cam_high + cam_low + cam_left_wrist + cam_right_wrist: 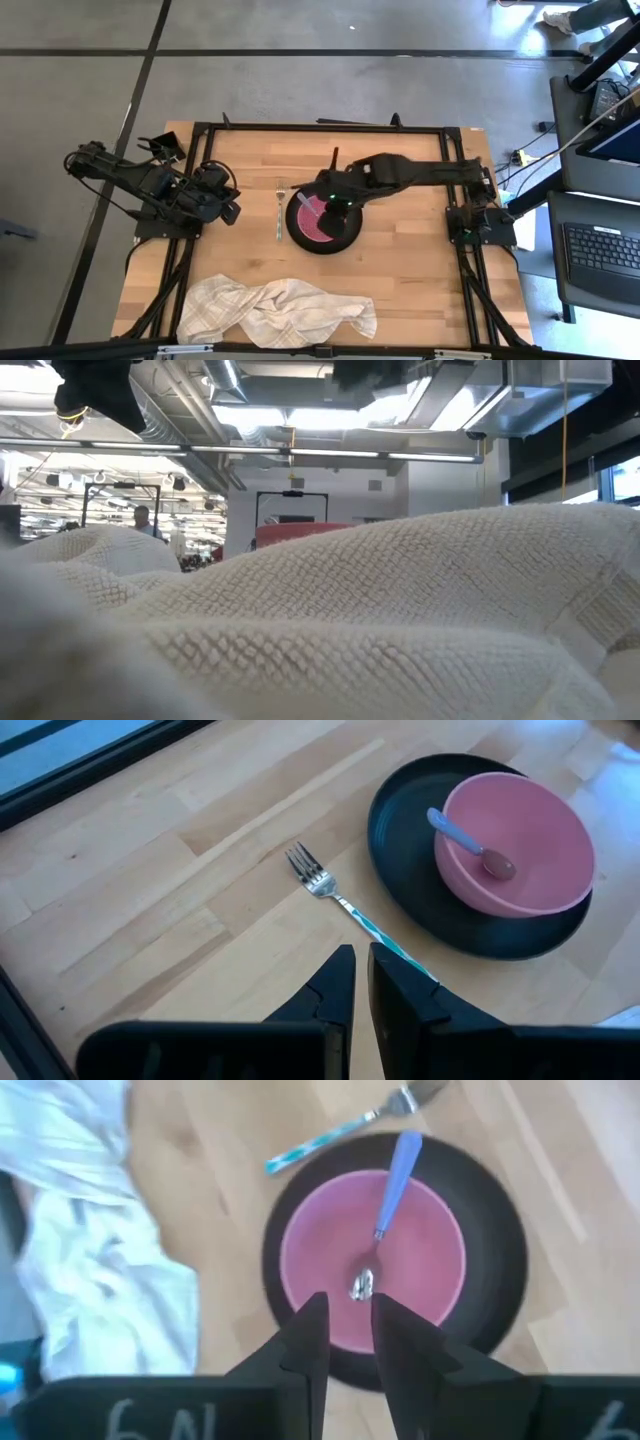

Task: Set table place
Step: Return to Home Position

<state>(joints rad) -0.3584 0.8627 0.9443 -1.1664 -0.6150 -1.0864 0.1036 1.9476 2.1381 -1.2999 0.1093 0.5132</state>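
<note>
A round black plate [322, 225] lies on the light-wood table [410, 260], with a pink bowl [318, 216] standing in it. A purple-handled spoon [388, 1190] lies in the bowl, its handle leaning on the rim. A silver fork [279, 210] lies flat on the table just left of the plate. My right gripper [349, 1312] hovers over the bowl, its fingers a little apart and empty. My left gripper [360, 965] is shut and empty left of the fork, above the table.
A crumpled white towel [280, 310] lies at the table's near edge and fills most of the low view [400, 620]. The black frame [320, 128] runs around the tabletop. Bare wood lies right of the plate.
</note>
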